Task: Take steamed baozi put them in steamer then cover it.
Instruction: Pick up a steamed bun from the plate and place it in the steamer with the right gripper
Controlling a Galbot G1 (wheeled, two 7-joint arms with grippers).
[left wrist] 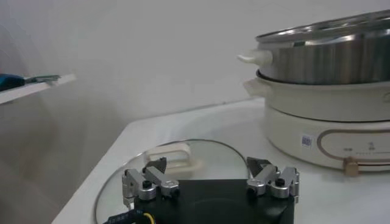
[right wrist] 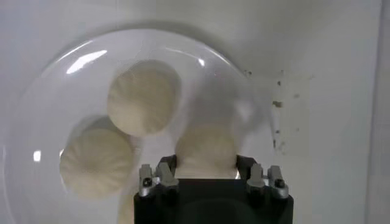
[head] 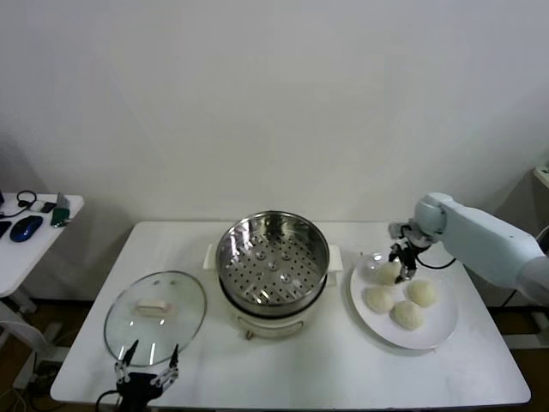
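Table (head: 292,365): white, carrying everything; risk only of a bun rolling off the near or right edge if dropped in transit.
Steamer (head: 273,257): at table centre, uncovered, perforated tray bare, no buns inside yet; tall steel wall sits between plate and tray, so too low a carry would knock a bun against the rim.
Plate (head: 436,333): right of the steamer, holding all four buns close together; light enough, at a guess, to shift if pressed sideways.
Cover (head: 155,316): flat on the table left of the steamer, handle up; not needed until the tray is filled.
Right gripper (head: 403,264): down over the plate's rear-left bun, jaws closed in on either side of it, seemingly gripping; not lifted clear yet.
Left gripper (head: 147,364): waiting at the near edge of the cover, jaws spread wide, holding nothing.
Steamed baozi (right wrist: 206,149): soft and smooth, the held one seen between the jaws in the right wrist view; squeezing too hard could dent or tear it, too light a hold could let it slip on the lift.
Neighbouring buns (right wrist: 141,97): just beside the held one; may stick and be dragged along.
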